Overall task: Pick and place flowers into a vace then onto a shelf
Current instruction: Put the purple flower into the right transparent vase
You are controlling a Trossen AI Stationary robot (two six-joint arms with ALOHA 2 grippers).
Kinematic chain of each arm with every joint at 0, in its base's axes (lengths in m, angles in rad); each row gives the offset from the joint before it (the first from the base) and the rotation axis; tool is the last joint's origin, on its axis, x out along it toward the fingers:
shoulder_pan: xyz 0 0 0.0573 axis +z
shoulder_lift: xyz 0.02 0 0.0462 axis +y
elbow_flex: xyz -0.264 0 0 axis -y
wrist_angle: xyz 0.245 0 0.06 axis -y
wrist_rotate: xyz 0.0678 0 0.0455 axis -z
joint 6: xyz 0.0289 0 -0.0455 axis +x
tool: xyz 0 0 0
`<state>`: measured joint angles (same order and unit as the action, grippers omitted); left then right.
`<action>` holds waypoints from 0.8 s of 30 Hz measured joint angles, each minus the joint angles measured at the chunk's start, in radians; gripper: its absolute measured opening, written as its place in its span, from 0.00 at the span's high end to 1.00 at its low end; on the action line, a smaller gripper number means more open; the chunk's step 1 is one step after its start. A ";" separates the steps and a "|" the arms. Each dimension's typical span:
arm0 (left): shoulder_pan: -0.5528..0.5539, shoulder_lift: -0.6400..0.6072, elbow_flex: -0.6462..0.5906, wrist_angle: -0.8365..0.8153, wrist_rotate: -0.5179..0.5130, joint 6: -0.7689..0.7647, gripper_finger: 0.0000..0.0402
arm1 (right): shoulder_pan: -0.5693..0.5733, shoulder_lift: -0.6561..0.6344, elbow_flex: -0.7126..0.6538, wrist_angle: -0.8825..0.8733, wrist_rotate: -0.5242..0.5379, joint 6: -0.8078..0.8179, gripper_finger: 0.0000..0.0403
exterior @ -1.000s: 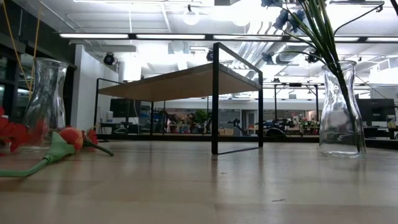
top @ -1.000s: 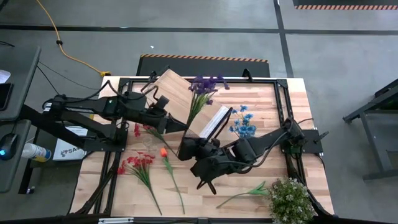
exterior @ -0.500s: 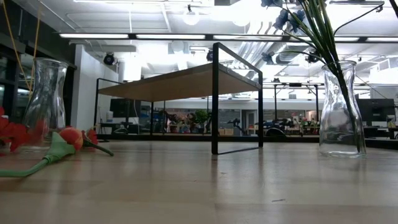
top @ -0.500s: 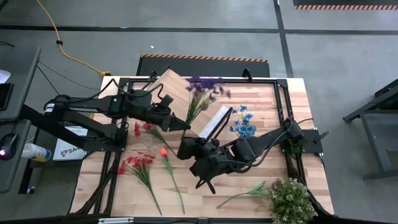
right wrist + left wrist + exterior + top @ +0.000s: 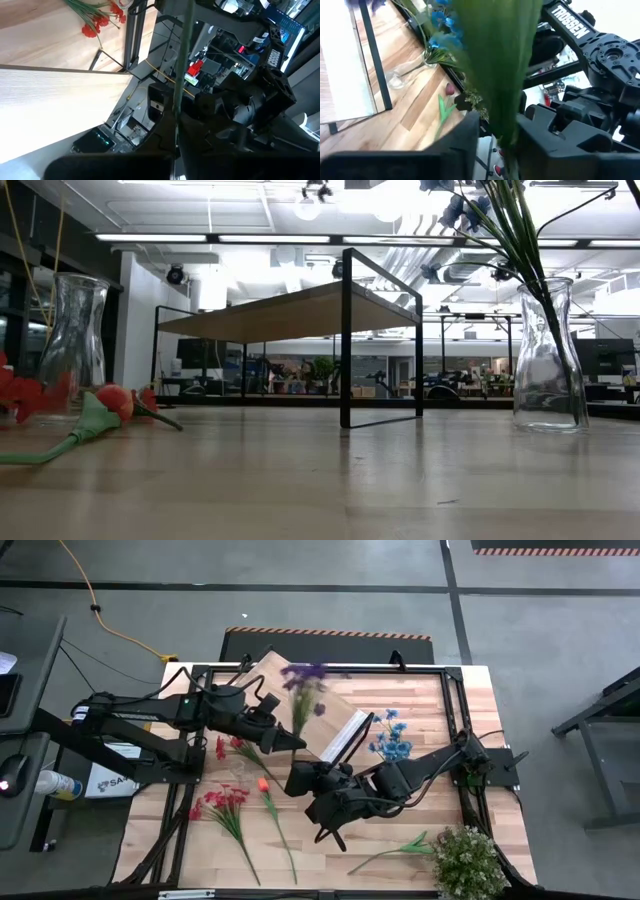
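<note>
The purple flowers [image 5: 303, 676] are held in the air in front of the shelf [image 5: 268, 680], which is a wood board on a black frame [image 5: 300, 305]. My left gripper [image 5: 292, 743] is still closing on their green stems, and my right gripper [image 5: 300, 778] is shut on them lower down. Blue flowers [image 5: 390, 733] stand in a glass vase [image 5: 548, 355]. An empty vase [image 5: 72, 345] stands at the left of the low view. Red sprays [image 5: 222, 802], an orange tulip [image 5: 264, 783] and a pink rose stem [image 5: 395, 850] lie on the table. My left gripper is closing on the bundle of green stems and leaves [image 5: 502, 100] between its two fingers, below the blooms, coming in from the table's left and lying across it. The flowers are lifted clear of the table. My right gripper pinches a thin green stem [image 5: 178, 100] between its shut fingers, coming in from the table's right. The stem runs straight on from the fingertips.
A bushy green plant [image 5: 465, 860] stands at the near right corner. A black frame [image 5: 455, 720] runs round the table top. The shelf's black legs [image 5: 347, 340] stand mid-table. There is bare wood [image 5: 330, 860] near the front edge.
The purple blooms have swung toward the table's left, and the stem now stands steeper than before. Its lower part has stayed at the two grippers. The right arm has kept still.
</note>
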<state>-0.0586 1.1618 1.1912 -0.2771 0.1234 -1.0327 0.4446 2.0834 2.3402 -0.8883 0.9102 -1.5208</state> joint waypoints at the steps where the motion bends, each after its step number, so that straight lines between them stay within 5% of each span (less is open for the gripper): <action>1: 0.000 0.000 0.000 -0.004 -0.003 0.008 0.74 | 0.000 0.000 0.000 0.001 0.001 0.000 1.00; 4: 0.000 0.001 0.000 -0.007 -0.007 0.039 0.89 | 0.000 -0.001 0.000 0.005 0.006 0.000 1.00; 15: 0.000 0.001 0.000 -0.012 -0.007 0.092 0.90 | 0.011 -0.001 0.000 0.004 0.014 0.030 1.00; 24: 0.000 0.001 0.000 -0.010 -0.039 0.167 0.90 | 0.043 -0.001 0.000 0.125 0.143 0.056 1.00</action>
<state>-0.0586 1.1625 1.1912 -0.2871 0.0842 -0.8659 0.4872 2.0823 2.3402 -0.7636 1.0535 -1.4651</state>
